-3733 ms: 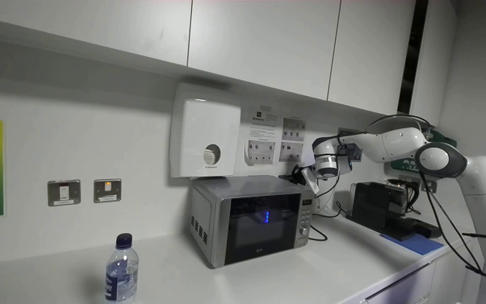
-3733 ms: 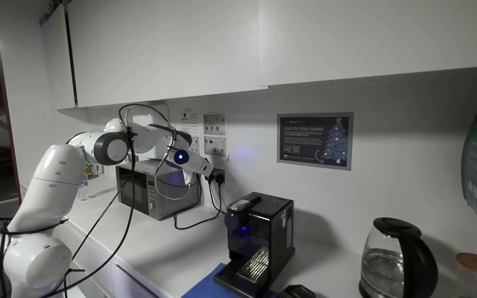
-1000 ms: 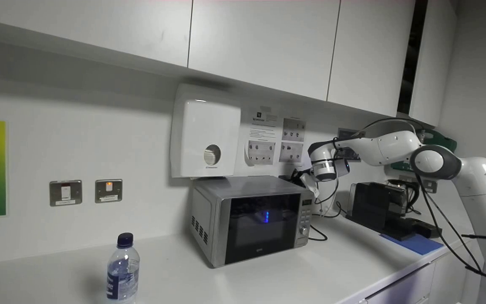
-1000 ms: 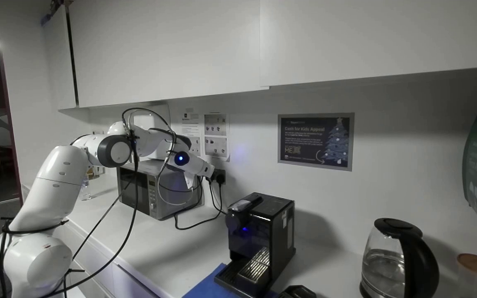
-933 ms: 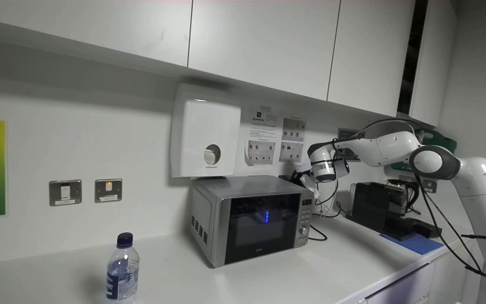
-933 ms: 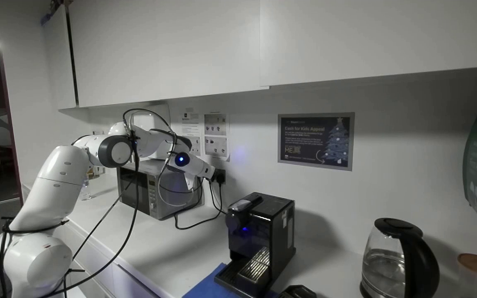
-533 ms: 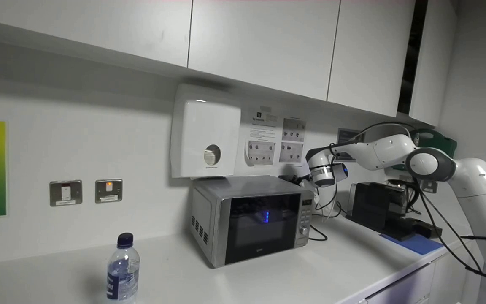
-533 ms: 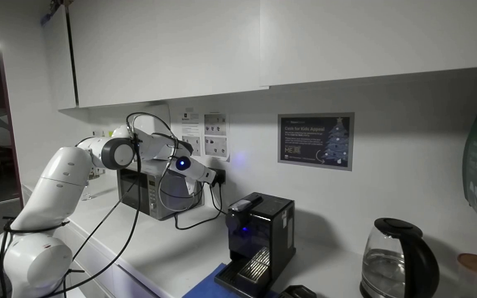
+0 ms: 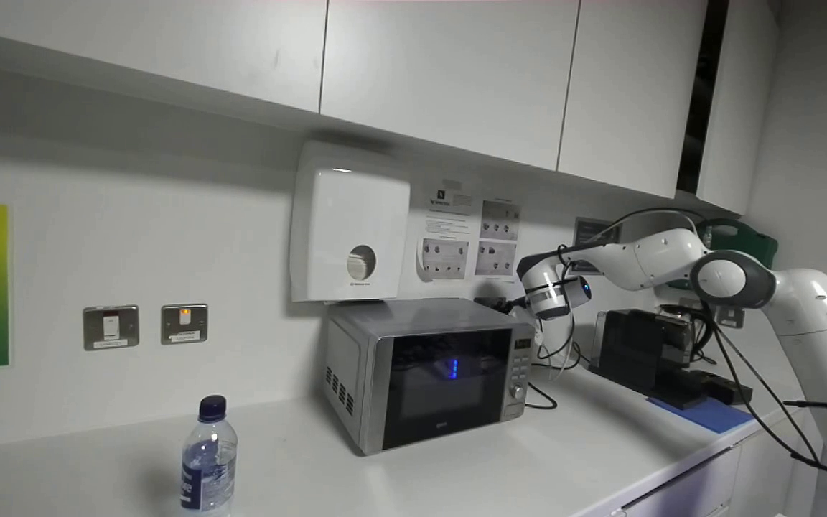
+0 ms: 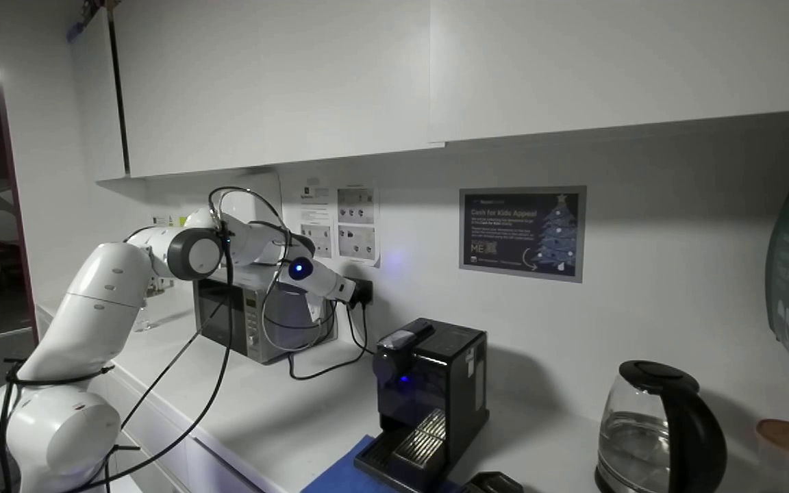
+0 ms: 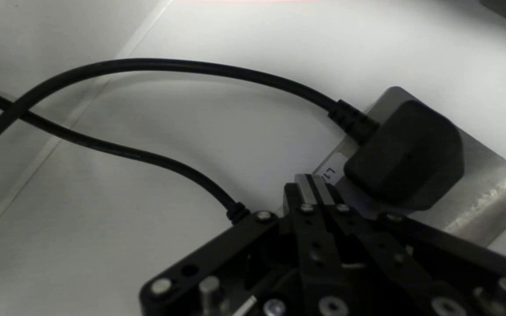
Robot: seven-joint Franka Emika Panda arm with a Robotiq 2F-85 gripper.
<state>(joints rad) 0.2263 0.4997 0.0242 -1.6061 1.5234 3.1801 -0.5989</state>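
In the wrist view my gripper (image 11: 313,180) is shut, with only a thin dark line between its pale fingertip pads and nothing visible held. It points at a steel wall socket plate (image 11: 477,175) with a small white label. A black plug (image 11: 404,158) sits in the plate, just right of the fingertips. A second cable (image 11: 160,160) runs behind the left finger, and its plug end is hidden. Whether the tips touch the plate cannot be told. In an exterior view the hand is over the rear right of the silver microwave (image 9: 449,380); in both exterior views the fingers are hard to make out.
A black coffee machine (image 10: 435,390) on a blue mat (image 10: 343,469) and a glass kettle (image 10: 641,431) stand along the counter. A water bottle (image 9: 209,467) stands left of the microwave. Wall cupboards (image 9: 449,72) hang above the arm. Loose black cables (image 10: 312,376) lie to the right of the microwave.
The arm's elbow and wrist have come down over the last few seconds, bringing the hand slightly lower by the socket. In the last half second it has barely moved. The other objects have not moved.
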